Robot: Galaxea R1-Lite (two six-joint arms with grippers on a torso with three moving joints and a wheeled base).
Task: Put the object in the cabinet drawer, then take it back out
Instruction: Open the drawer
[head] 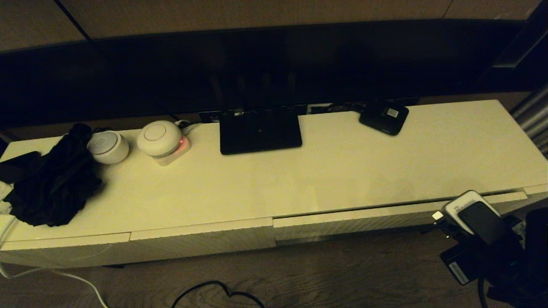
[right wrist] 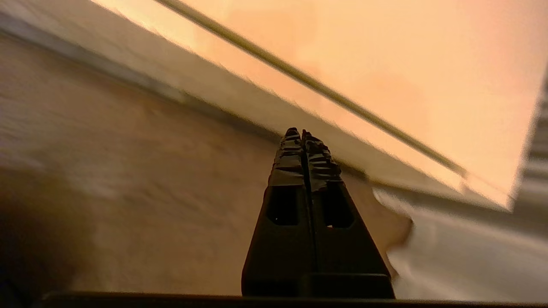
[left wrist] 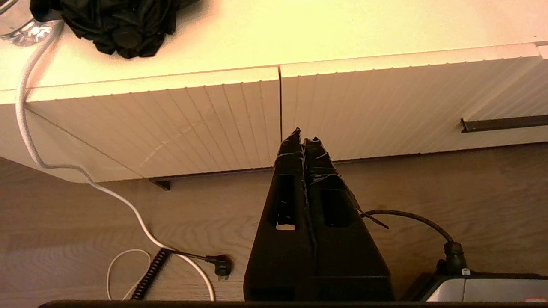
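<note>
On the cabinet (head: pixel 342 171), the router (head: pixel 260 130) stands at the middle of the back edge, the small device (head: pixel 384 116) to its right. Two domes (head: pixel 159 137) sit left of the router, the cloth (head: pixel 53 184) at the left end. The drawer (head: pixel 385 216) runs under the front edge, right half.

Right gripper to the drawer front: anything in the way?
Nothing visible. Only bare floor lies between the shut right gripper and the ribbed front of the slightly open cabinet drawer. The left gripper is parked low, in front of the cabinet.
</note>
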